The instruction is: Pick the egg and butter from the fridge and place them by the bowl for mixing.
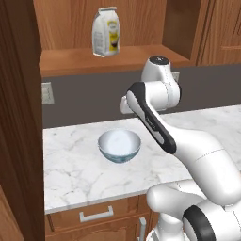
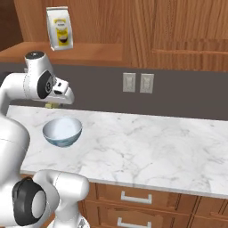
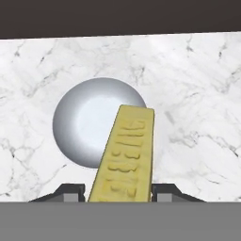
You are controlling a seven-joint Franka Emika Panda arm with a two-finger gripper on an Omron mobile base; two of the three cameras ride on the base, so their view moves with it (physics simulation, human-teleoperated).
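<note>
gripper [image 3: 120,192] clamped on the butter [image 3: 126,155], hanging above the bowl [image 3: 89,122] on the marble counter [image 3: 197,94], and letting go here could drop the stick inside the bowl rather than beside it.

A: Arm [image 1: 197,155] was glossy white, links rounded and thick; joint at the base carried a dark grey ring; a black band ran along the forearm.

B: Agreed; top joint cap was dark; fingertips [image 3: 70,190] small, dark, blocky.
</note>
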